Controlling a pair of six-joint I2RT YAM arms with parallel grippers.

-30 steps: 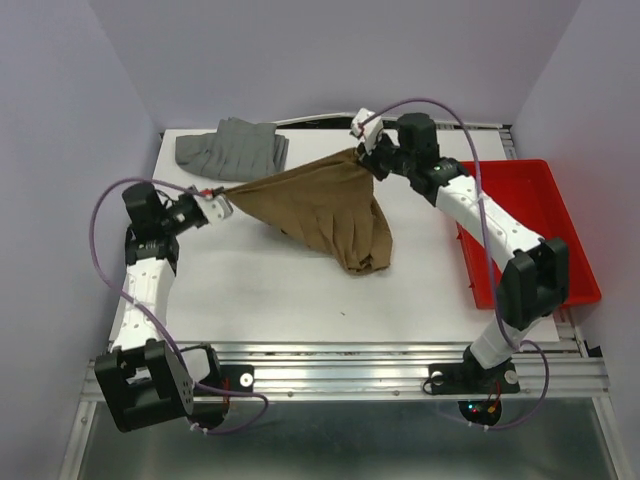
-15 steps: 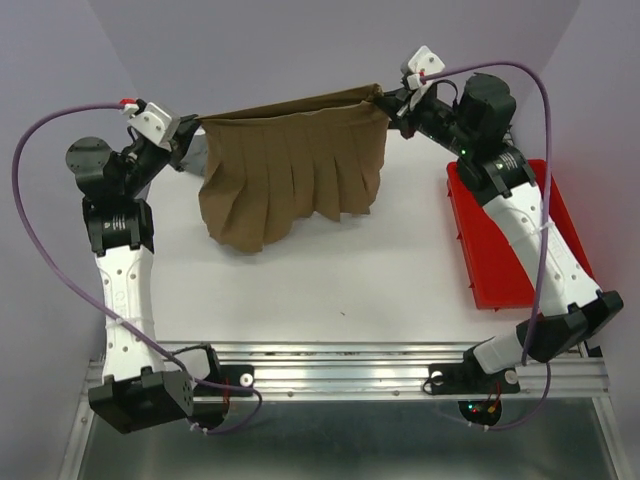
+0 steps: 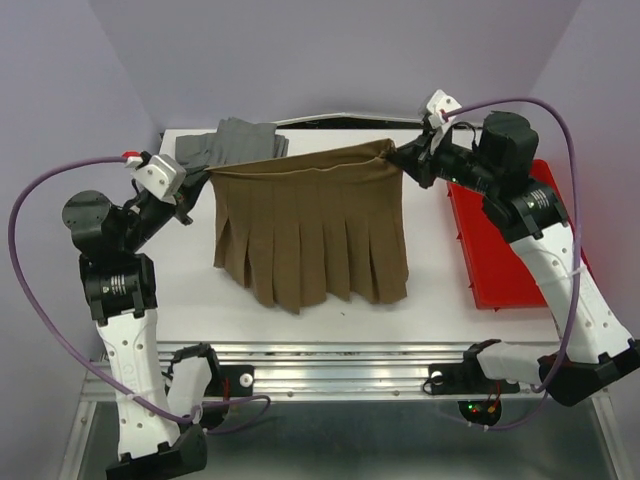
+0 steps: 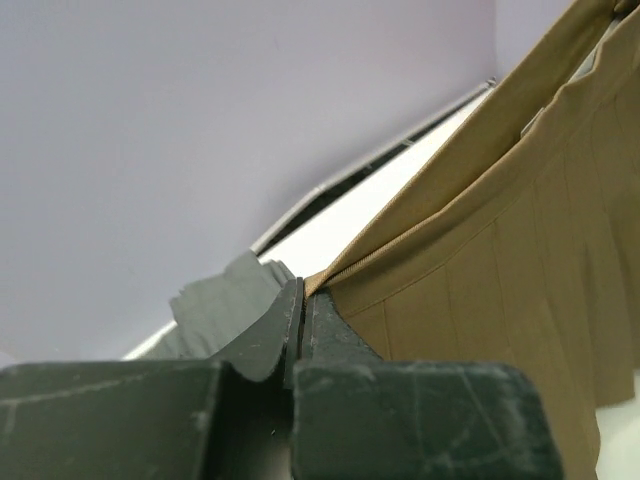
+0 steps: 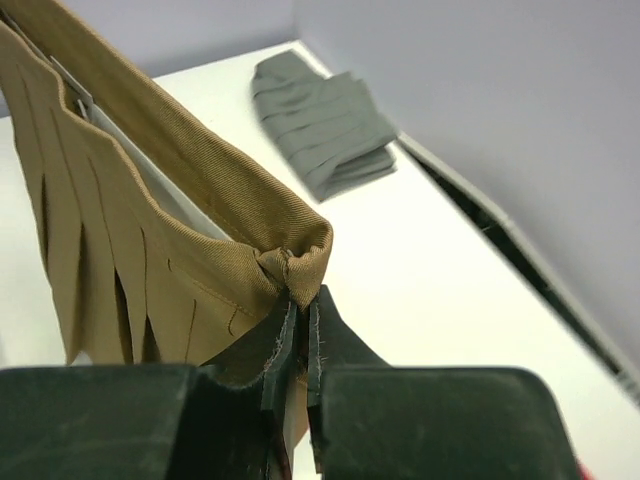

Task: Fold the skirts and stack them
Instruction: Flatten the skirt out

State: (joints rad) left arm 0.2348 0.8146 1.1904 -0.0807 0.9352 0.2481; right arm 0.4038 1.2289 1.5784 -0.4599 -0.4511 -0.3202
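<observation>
grey skirt [image 3: 235, 138] partly hidden behind tan skirt [image 3: 315, 235], red tray [image 3: 485, 272] partly covered by right arm [image 3: 553, 262]

no readable text, no labels, no brands, no numbers

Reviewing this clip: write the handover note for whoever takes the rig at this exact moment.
Left gripper: shut on the tan skirt at its left waistband corner.
Right gripper: shut on the right waistband corner.
The tan skirt hangs spread out between them over the table.
Grey skirt lies at the far left corner, apparently folded.
Done: grey skirt seemingly folded.
Left: lay the tan skirt down, fold it, stack the two.
</observation>
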